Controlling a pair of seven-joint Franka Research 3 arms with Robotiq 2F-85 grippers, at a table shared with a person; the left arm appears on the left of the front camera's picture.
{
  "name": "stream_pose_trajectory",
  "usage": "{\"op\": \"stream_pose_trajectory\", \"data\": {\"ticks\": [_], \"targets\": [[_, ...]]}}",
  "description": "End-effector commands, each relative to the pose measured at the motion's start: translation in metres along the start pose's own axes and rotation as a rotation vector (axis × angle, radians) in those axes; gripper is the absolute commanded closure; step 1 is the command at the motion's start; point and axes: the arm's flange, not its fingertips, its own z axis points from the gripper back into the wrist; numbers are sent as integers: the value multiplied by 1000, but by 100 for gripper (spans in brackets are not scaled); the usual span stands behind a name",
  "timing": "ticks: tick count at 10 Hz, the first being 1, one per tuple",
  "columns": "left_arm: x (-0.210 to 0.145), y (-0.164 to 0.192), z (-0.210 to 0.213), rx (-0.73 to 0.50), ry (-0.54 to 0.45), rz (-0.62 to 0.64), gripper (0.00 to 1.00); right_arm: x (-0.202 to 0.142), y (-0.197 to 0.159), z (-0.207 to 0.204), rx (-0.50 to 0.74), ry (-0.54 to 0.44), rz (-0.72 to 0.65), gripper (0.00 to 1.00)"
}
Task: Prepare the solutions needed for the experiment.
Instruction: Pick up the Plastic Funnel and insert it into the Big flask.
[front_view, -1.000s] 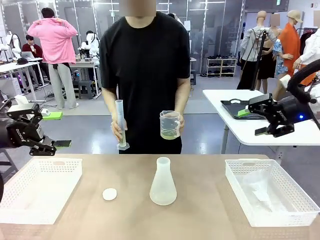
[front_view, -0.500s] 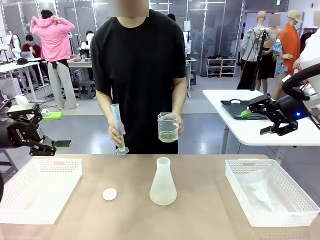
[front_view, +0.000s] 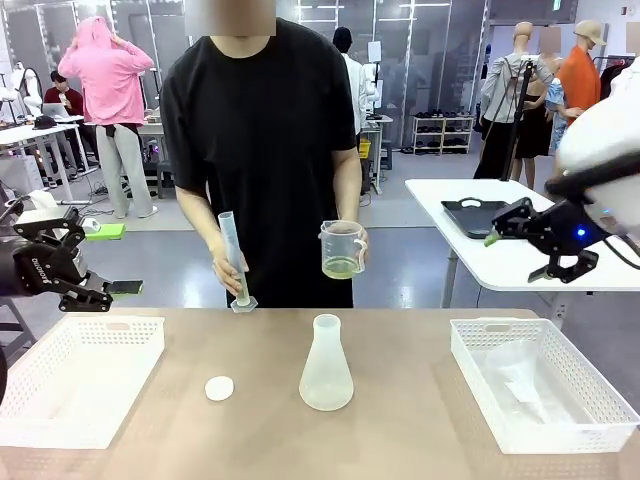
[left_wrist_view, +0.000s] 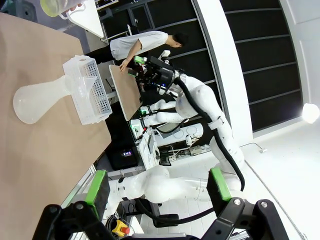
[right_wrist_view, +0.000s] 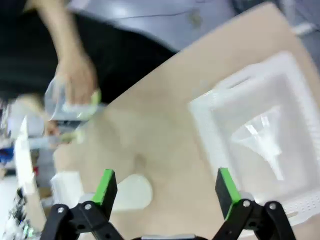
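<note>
The person across the table holds a clear beaker (front_view: 340, 248) with a little pale yellow-green solution (front_view: 340, 267) in one hand and a tall graduated cylinder (front_view: 232, 262) in the other. A translucent conical flask (front_view: 326, 365) stands at the table's middle, with a small white cap (front_view: 219, 388) to its left. My left gripper (front_view: 105, 290) hovers open above the left basket. My right gripper (front_view: 518, 252) hangs open high at the right. The left wrist view shows the flask (left_wrist_view: 37, 100) beyond the open left gripper (left_wrist_view: 156, 187). The blurred right wrist view shows the open right gripper (right_wrist_view: 167, 187) over the table and the beaker (right_wrist_view: 70, 102).
A white mesh basket (front_view: 100, 322) sits at the table's left. Another white basket (front_view: 500, 322) at the right holds clear plastic; it appears as the basket (right_wrist_view: 200, 107) in the right wrist view. People and other tables stand farther back.
The person has shifted slightly to picture left and tilted the cylinder lower. My right arm has swung, turning its gripper toward the table. My left arm has not moved.
</note>
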Motion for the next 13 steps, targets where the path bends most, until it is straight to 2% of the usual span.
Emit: {"op": "stream_pose_trajectory", "data": {"ticks": [1, 2, 5, 6, 8, 9, 13], "targets": [[-1, 0, 0, -11, 8, 1, 0, 11, 27, -1, -212, 79, -256, 0], [-1, 0, 0, -11, 8, 1, 0, 15, 32, -9, -289, 120, -350, 0], [-1, 0, 0, -11, 8, 1, 0, 38, 32, -42, -360, 159, -614, 0], [-1, 0, 0, -11, 8, 1, 0, 40, 29, -50, -400, 202, -656, 0], [-1, 0, 0, -11, 8, 1, 0, 44, 23, -58, -366, 177, -682, 0], [-1, 0, 0, -11, 8, 1, 0, 36, 20, -51, -407, 202, -621, 0], [-1, 0, 0, -11, 8, 1, 0, 39, 20, -54, -401, 212, -637, 0]]}}
